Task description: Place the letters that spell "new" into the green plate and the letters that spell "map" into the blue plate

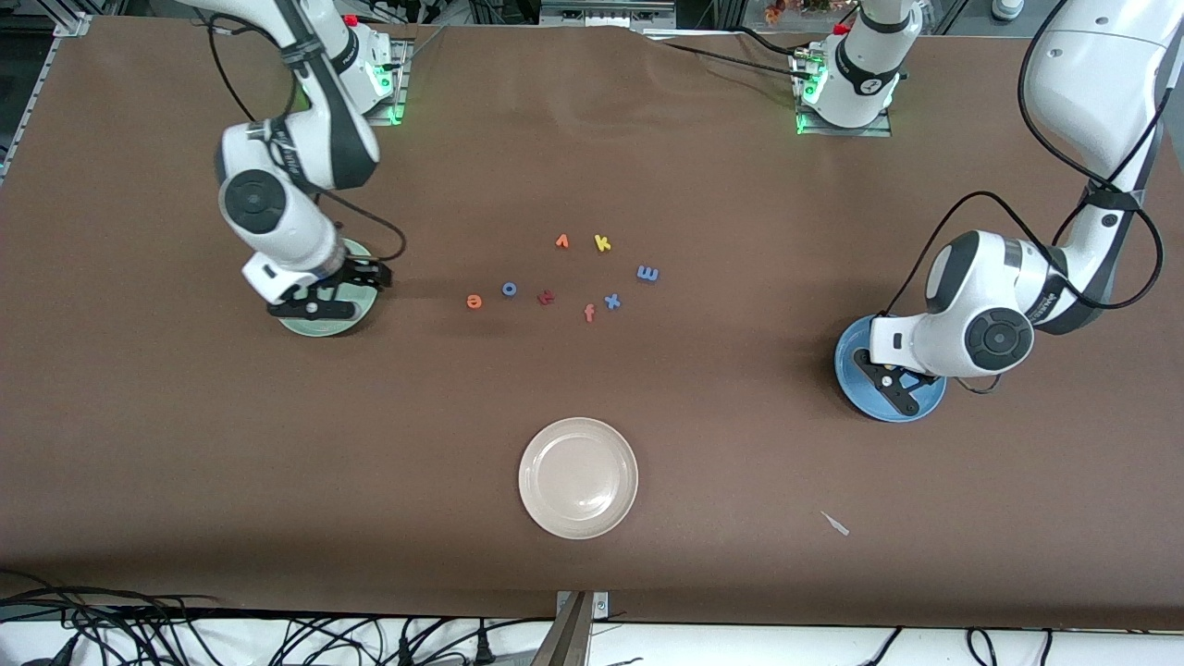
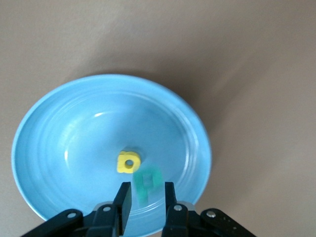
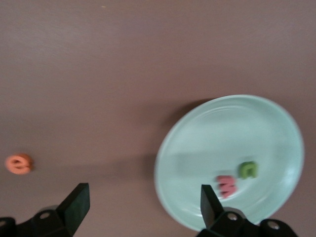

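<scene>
Left wrist view: left gripper barely parted around teal p; right gripper spread wide

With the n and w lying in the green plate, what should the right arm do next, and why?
Probably swing the right end effector, open above the green plate, over to the orange e: the n and w are in, and the e lies on the table.

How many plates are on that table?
3: the green plate toward the right arm's end, the blue plate toward the left arm's end, the beige plate nearest the camera.
</scene>
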`<state>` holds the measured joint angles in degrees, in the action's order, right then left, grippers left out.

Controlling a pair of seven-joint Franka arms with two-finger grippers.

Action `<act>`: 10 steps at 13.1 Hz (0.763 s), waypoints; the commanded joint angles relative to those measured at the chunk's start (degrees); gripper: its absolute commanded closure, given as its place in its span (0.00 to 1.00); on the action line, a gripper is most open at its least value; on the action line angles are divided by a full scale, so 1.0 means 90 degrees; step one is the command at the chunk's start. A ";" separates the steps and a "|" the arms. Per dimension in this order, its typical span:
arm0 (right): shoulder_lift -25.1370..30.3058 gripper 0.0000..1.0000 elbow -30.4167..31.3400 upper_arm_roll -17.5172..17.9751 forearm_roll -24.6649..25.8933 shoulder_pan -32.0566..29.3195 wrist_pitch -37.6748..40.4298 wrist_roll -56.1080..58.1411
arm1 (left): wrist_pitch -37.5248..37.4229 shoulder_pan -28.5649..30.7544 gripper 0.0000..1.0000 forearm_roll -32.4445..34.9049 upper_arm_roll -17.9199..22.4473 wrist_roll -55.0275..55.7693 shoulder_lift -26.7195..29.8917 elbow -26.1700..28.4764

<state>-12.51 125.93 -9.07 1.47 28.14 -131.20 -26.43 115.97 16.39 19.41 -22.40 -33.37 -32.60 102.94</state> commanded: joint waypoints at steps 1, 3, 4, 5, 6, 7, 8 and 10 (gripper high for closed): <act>-0.0629 0.01 -0.0583 0.0586 -0.0271 0.0153 -0.0001 -0.2046 | -0.0112 -0.0131 0.00 0.0148 -0.0050 0.0016 -0.0128 -0.0236; -0.0835 0.01 -0.0536 0.0637 -0.0281 0.0368 -0.0652 -0.3365 | -0.0121 -0.0151 0.00 0.0089 -0.0109 0.0939 -0.0108 -0.0236; -0.0962 0.01 -0.0535 0.0637 -0.0271 0.0495 -0.0985 -0.4058 | -0.0121 -0.0257 0.00 -0.0008 -0.0177 0.1650 -0.0108 -0.0207; -0.1127 0.01 -0.0526 0.0637 -0.0271 0.0632 -0.1385 -0.4742 | -0.0121 -0.0326 0.00 -0.0260 -0.0264 0.2324 -0.0108 -0.0168; -0.1332 0.02 -0.0516 0.0637 -0.0271 0.0701 -0.1775 -0.5261 | -0.0121 -0.0327 0.00 -0.0485 -0.0391 0.2766 -0.0098 -0.0139; -0.1470 0.04 -0.0487 0.0637 -0.0271 0.0750 -0.2050 -0.5527 | -0.0112 -0.0336 0.00 -0.0700 -0.0518 0.3070 -0.0098 -0.0119; -0.1548 0.08 -0.0438 0.0637 -0.0271 0.0760 -0.2207 -0.5627 | -0.0092 -0.0336 0.00 -0.0924 -0.0625 0.3470 -0.0088 -0.0109; -0.1617 0.12 -0.0302 0.0637 -0.0271 0.0760 -0.2481 -0.5657 | 0.0092 -0.0346 0.00 -0.1102 -0.0928 0.4494 -0.0098 0.0017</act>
<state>-26.62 122.44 -3.00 -0.17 34.63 -151.06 -76.05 115.94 12.94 11.44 -28.74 0.19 -33.57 102.27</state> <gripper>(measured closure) 0.079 0.000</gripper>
